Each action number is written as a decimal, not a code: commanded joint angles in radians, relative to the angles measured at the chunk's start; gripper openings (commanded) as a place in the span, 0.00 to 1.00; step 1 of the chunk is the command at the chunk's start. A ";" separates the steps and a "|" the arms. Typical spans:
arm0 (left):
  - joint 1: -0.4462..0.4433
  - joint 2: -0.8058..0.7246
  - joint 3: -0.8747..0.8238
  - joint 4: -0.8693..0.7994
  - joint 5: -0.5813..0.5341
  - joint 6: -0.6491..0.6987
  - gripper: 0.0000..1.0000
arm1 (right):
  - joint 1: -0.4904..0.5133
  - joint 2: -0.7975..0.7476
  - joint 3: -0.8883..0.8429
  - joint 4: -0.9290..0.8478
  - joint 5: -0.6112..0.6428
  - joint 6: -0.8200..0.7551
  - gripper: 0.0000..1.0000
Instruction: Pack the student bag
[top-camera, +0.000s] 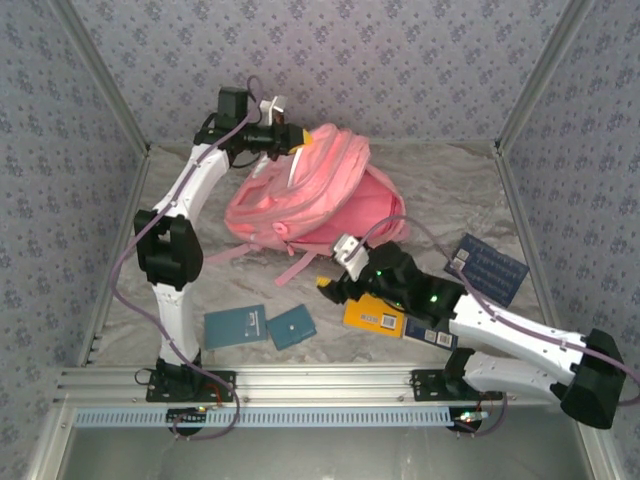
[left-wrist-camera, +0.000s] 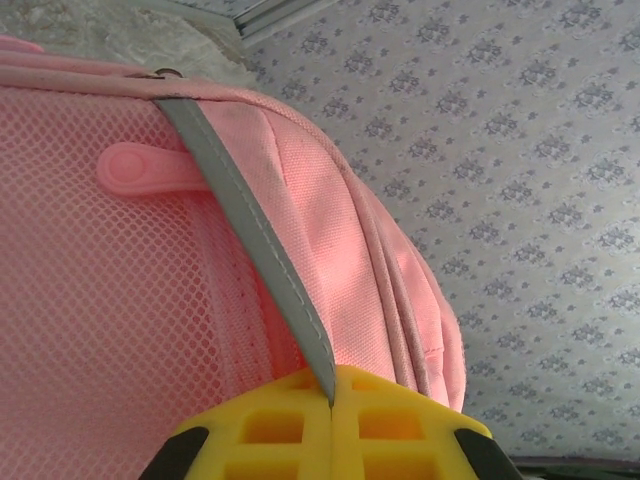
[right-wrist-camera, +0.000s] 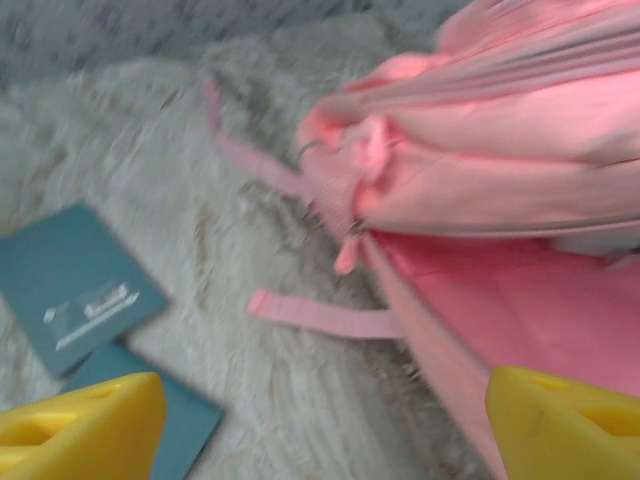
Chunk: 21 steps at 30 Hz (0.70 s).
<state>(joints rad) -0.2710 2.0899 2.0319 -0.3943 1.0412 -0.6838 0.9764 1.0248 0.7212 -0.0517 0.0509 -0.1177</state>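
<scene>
Toward the far middle of the marble-patterned table (top-camera: 440, 190) lies the student bag (top-camera: 315, 195), a soft pink fabric backpack slumped on its side, with a thin pink strap (right-wrist-camera: 320, 315) trailing flat toward the near edge. The left hand (top-camera: 290, 143) is at the bag's far upper end. Seen from the left wrist, its yellow, ribbed fingers are clenched on a smooth grey strip (left-wrist-camera: 250, 240) stitched down the woven pink cloth. Beside the strip are an open-weave pink mesh panel (left-wrist-camera: 90, 300) and a rounded, rubbery pink zip tab (left-wrist-camera: 140, 168).

The right hand (top-camera: 333, 280) hovers just in front of the bag, released, its yellow fingertips (right-wrist-camera: 80, 425) wide apart and grasping nothing.

Near the front edge lie two flat teal booklets (top-camera: 235, 325) (top-camera: 292, 326); the white print on one is too blurred to read. Under the right arm is an orange book (top-camera: 375, 315) with a white barcode-like label. A dark blue card (top-camera: 487, 267) to the right carries pale lettering too small to read.
</scene>
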 joint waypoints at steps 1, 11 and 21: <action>0.006 -0.014 0.037 -0.029 -0.051 0.044 0.00 | 0.024 0.053 -0.001 0.007 -0.041 -0.062 0.85; -0.024 -0.071 -0.002 -0.101 -0.200 0.083 0.00 | 0.067 0.377 0.064 0.143 -0.273 -0.090 0.87; -0.009 -0.078 -0.069 -0.031 -0.200 0.009 0.00 | 0.145 0.727 0.252 0.212 -0.342 -0.174 0.92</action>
<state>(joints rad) -0.3038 2.0556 1.9766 -0.4641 0.8665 -0.6502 1.1046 1.7000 0.9207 0.1219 -0.2413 -0.2398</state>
